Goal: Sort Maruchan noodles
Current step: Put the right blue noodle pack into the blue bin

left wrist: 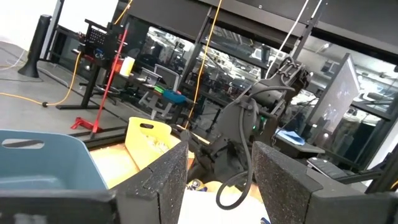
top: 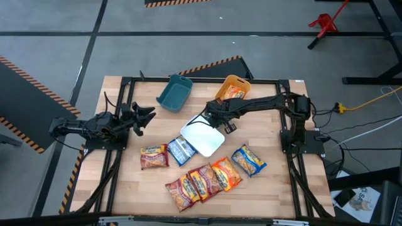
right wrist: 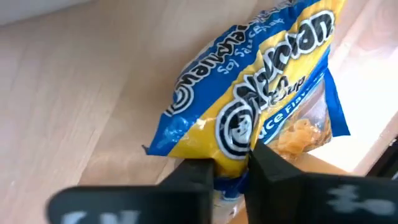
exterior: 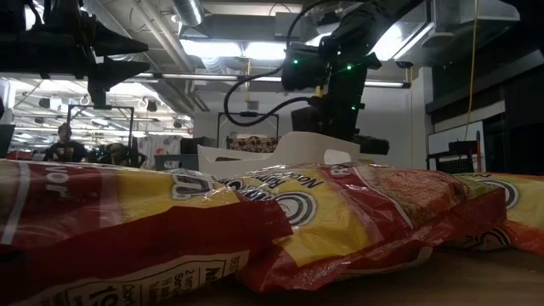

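Observation:
My right gripper [top: 209, 118] hovers at the far edge of the white bin [top: 204, 139] and is shut on a blue Maruchan packet [right wrist: 261, 87]; from above the arm hides that packet. My left gripper [top: 143, 118] waits open and empty over the table's left side, near the teal bin [top: 174, 93]. The orange bin [top: 232, 88] holds a packet. On the wood lie a dark red packet [top: 154, 156], a blue one [top: 181, 149] against the white bin, another blue one [top: 249, 160] and three red and orange ones [top: 204, 181] overlapping near the front. My right gripper pinches the blue packet between its two fingers at one sealed end edge [right wrist: 231, 169]. The fingers point down at it from above. The packet hangs below them, clear of the wood, beside the white bin's rim [right wrist: 373, 118].
The three bins stand in the table's far half, teal to the left, orange to the right and white in the middle. The loose packets fill the near middle. In the low view the red packets [exterior: 255, 212] lie close against the camera. A black frame runs around the table edges.

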